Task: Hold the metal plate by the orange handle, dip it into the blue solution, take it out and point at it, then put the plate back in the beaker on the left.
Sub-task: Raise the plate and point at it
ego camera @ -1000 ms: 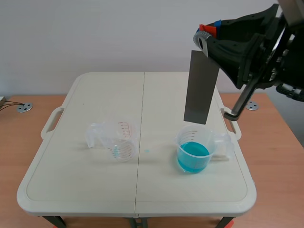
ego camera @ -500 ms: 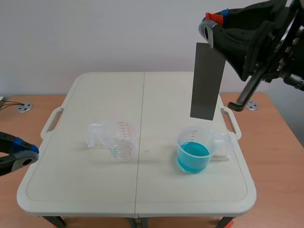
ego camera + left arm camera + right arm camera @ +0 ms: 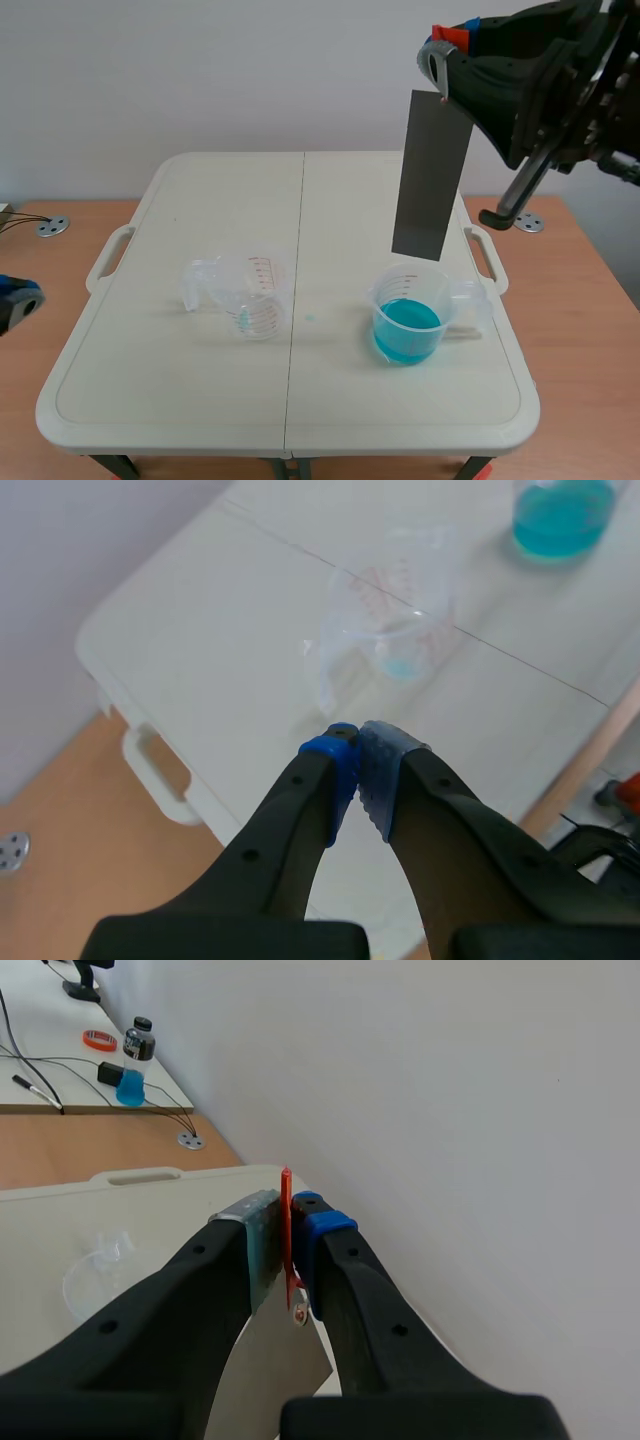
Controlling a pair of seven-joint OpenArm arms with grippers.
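Plate height changed little over the last second. The metal plate (image 3: 432, 175) rose slightly, then settled again with its lower edge swung a touch toward the desk's (image 3: 170, 400) middle. It hung clear above the right beaker (image 3: 408, 300), apart from its rim and well out of the blue solution (image 3: 406, 326). The right end effector (image 3: 287, 1228) was clamped on the orange handle (image 3: 452, 35), pads pressed either side, high over the far right of the desk. The left end effector (image 3: 358, 752) had shown at the near left edge half a second before and was by now almost out of the scene view. Its pads met on nothing, low beside the desk's left side.

Judgement: plate out of the solution, pointing step apparently pending, and the left arm was backing off rather than approaching. Whether the plate was wet could not be told.

Surroundings: the left beaker (image 3: 250, 295) stood upright just left of the centre seam, a faint bluish trace at its bottom. A small blue drop (image 3: 311, 318) lay between the beakers. Nothing stood between the plate and the left beaker, though the hanging plate's swing could clip either rim. A bottle (image 3: 134, 1065) of blue liquid and cables sat on a separate surface, well apart.
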